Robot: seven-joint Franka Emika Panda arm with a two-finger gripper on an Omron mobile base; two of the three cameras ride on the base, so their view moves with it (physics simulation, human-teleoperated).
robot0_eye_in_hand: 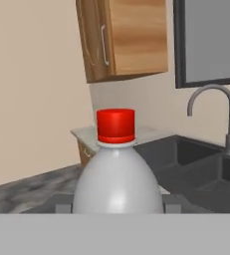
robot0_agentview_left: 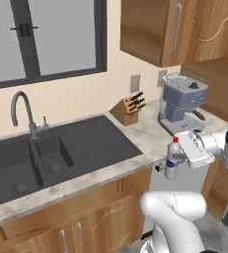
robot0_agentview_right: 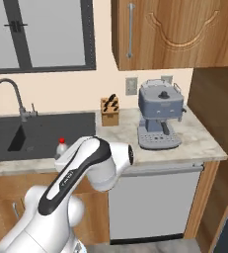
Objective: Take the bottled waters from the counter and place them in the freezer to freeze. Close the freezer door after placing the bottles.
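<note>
The beige counter (robot0_agentview_left: 135, 136) carries a dark sink (robot0_agentview_left: 61, 148), then a blue-grey coffee machine (robot0_agentview_left: 182, 101) and a knife block (robot0_agentview_left: 128, 109) by the wall. In the air well short of the counter the gripper (robot0_agentview_left: 177, 159) is clamped around the upright red-capped bottle (robot0_agentview_left: 172, 159), with the coffee machine well behind it.

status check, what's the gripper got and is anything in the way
Gripper shut on red-capped bottle, upright, held past the counter edge. Coffee machine and knife block behind on the counter, clear of the bottle. Freezer not sighted.
</note>
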